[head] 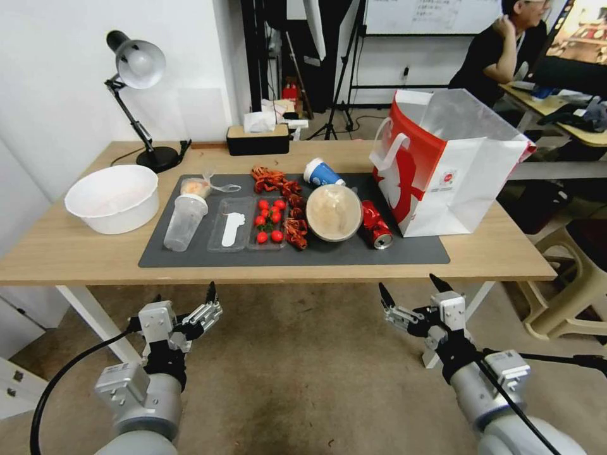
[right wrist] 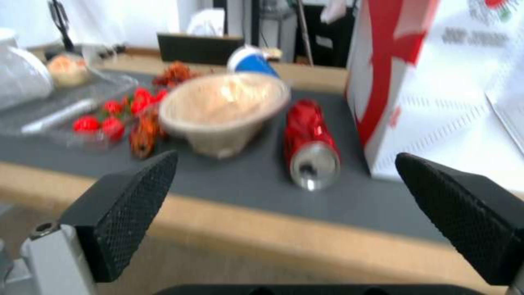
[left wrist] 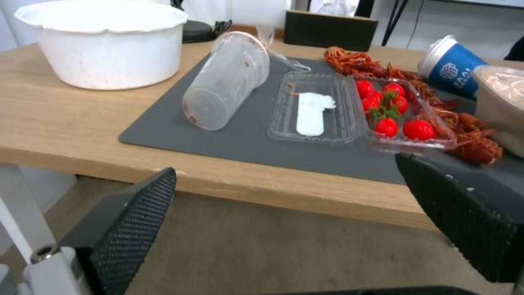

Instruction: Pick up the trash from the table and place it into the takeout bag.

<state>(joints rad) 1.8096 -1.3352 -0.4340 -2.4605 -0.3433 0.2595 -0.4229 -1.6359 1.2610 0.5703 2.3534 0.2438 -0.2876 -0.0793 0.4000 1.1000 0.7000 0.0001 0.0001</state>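
Both arms sit low in front of the table [head: 76, 253], short of its near edge, over bare floor. Left gripper [head: 183, 297] has its fingers spread wide and empty, facing the clear plastic cup [head: 183, 221] lying on its side at the mat's [head: 354, 253] left end. Right gripper [head: 411, 291] is also spread and empty, lined up with the crushed red can [head: 375, 227].

The trash sits bunched on the mat: knotted clear bag [head: 197, 186] behind the cup, blue paper cup [head: 322, 172] tipped over near the mat's far edge, and beige lidded bowl [head: 334, 212] tilted, just beside the can. Takeout bag [head: 461, 164] stands upright and open at the mat's right end, and the can lies at its base. A strip of bare wood runs along the table's near edge.
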